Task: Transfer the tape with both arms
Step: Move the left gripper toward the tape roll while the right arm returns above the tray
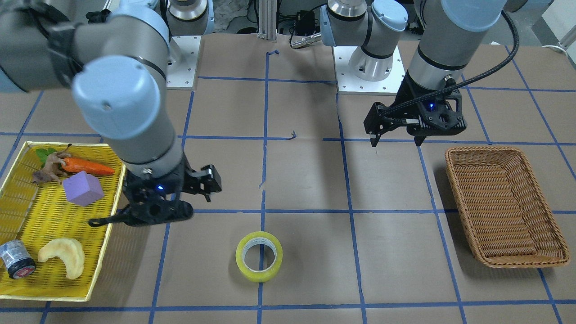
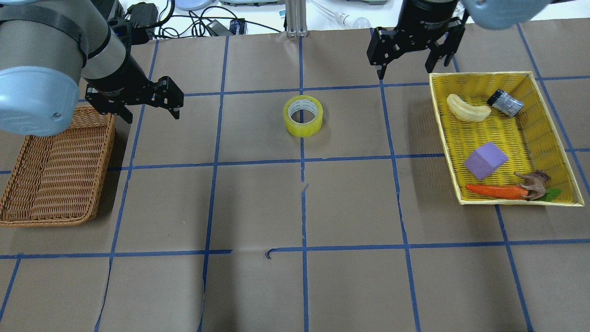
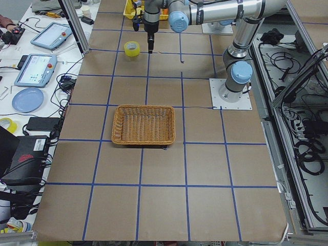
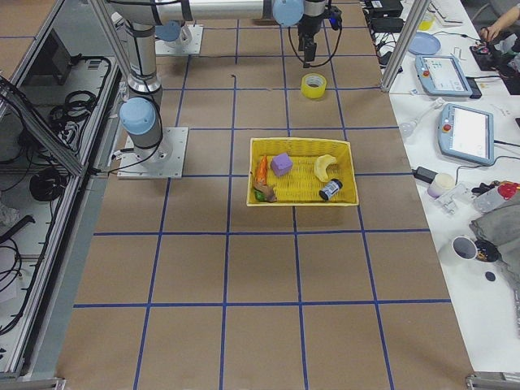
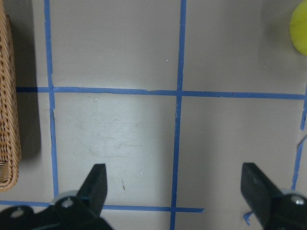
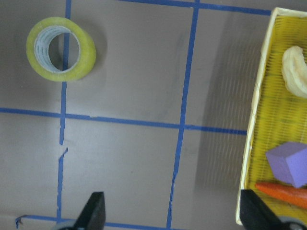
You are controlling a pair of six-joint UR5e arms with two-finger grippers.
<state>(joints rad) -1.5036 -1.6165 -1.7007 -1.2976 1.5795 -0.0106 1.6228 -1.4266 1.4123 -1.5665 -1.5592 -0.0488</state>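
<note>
The tape [image 1: 259,256] is a yellowish roll with a grey-white core. It lies flat on the brown table, on a blue grid line, midway between the arms [image 2: 303,115]. My left gripper [image 2: 152,117] hovers open and empty left of it, by the wicker basket's far corner [image 1: 395,143]. Its wrist view shows the tape's edge [image 5: 300,28] at the top right. My right gripper [image 2: 408,71] hovers open and empty beyond the yellow tray's corner [image 1: 150,211]. Its wrist view shows the tape [image 6: 61,48] at the upper left.
A wicker basket [image 2: 55,166] sits on the left side. A yellow tray [image 2: 548,110] on the right side holds a purple block [image 2: 485,160], a carrot [image 2: 495,191], a pale crescent [image 2: 466,108] and a small grey cylinder [image 2: 505,102].
</note>
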